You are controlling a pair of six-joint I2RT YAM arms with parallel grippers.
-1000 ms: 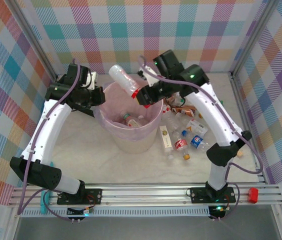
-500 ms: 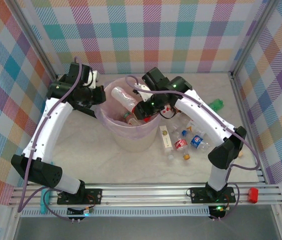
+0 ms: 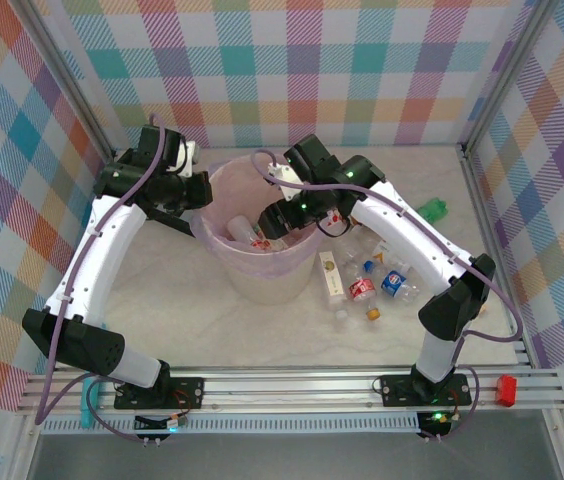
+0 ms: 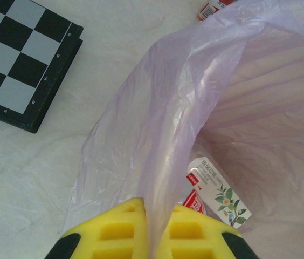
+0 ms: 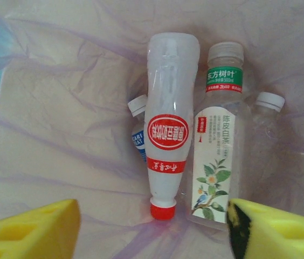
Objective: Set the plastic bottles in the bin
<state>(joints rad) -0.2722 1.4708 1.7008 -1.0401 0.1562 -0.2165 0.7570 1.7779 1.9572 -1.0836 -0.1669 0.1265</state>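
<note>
Right claw (image 5: 152, 226): gaped wide, empty, over red-capped bottle (image 5: 167, 129) inside bin (image 3: 262, 285); left claw (image 4: 151, 226): clamped shut on lilac bag (image 4: 184, 97).

Pale table (image 3: 177, 300) bears the bin (image 3: 262, 285), loose bottles (image 3: 362, 288), a checkerboard (image 4: 17, 59).
</note>
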